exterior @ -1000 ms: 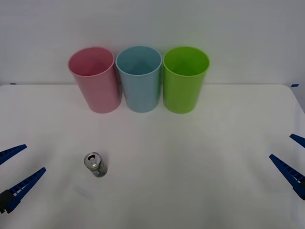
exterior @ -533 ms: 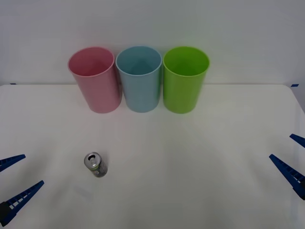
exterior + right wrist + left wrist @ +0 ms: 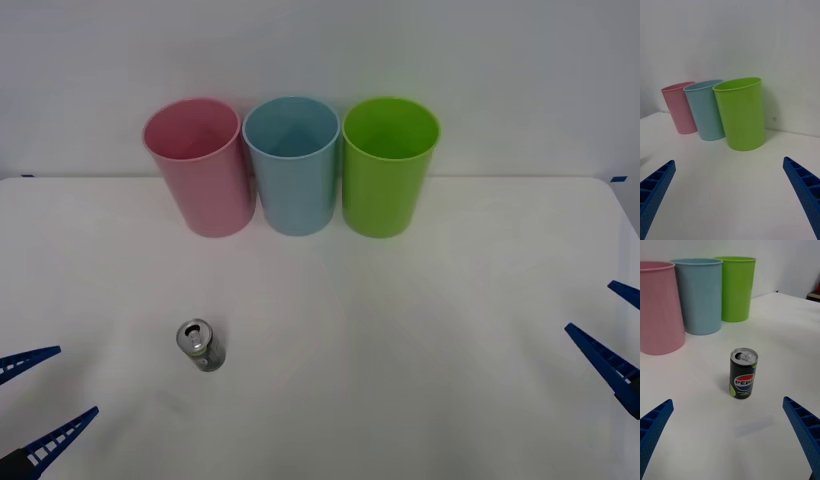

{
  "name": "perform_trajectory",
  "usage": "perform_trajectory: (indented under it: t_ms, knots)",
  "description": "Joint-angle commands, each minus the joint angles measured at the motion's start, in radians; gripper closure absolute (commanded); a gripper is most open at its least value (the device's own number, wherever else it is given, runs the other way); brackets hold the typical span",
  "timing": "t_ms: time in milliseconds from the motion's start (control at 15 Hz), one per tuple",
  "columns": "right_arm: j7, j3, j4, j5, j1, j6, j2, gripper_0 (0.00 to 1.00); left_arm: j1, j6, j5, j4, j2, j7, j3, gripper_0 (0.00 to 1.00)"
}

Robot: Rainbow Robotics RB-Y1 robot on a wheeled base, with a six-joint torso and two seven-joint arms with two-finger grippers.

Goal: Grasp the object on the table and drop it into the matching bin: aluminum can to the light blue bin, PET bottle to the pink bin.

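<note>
White table runs back to a plain pale wall. Landmark: aluminum can, upright on the table on the robot's left side, silver top with pull tab facing up. Label legible from the left wrist camera: "PEPSI" in dark letters on a red, white and blue globe logo, dark body, green patches beside it; smaller print below the logo is too fine to read.

Three bins stand in a row well beyond the can, against the wall, sides nearly touching. Pink bin is directly behind the can, light blue bin next to it, lime green bin farthest toward the robot's right. No writing seen on any bin.

Left gripper hovers near the can, on its left and nearer the robot, fingers spread wide and holding nothing; can is apart from both fingers. Right gripper sits well apart from the can at the table's right edge, fingers likewise spread, empty.
</note>
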Motion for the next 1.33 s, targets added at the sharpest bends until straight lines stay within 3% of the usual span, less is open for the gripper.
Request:
perform_trajectory:
  t_ms: [67, 333, 600, 1067, 1333]
  knots:
    - [0.0, 0.0, 0.0, 0.0, 0.0, 0.0, 0.0, 0.0, -0.02, 0.001, 0.007, 0.062, 0.0, -0.084, -0.037, 0.0]
    - [0.0, 0.0, 0.0, 0.0, 0.0, 0.0, 0.0, 0.0, -0.02, 0.031, 0.018, 0.087, -0.016, -0.168, -0.088, 0.0]
    - [0.0, 0.0, 0.0, 0.0, 0.0, 0.0, 0.0, 0.0, -0.025, 0.035, -0.019, 0.085, -0.091, -0.188, -0.09, 0.0]
    - [0.0, 0.0, 0.0, 0.0, 0.0, 0.0, 0.0, 0.0, -0.054, 0.069, -0.101, 0.085, -0.183, -0.151, -0.091, 0.0]
    - [0.0, 0.0, 0.0, 0.0, 0.0, 0.0, 0.0, 0.0, -0.074, 0.124, -0.103, 0.085, -0.209, -0.124, -0.134, 0.0]
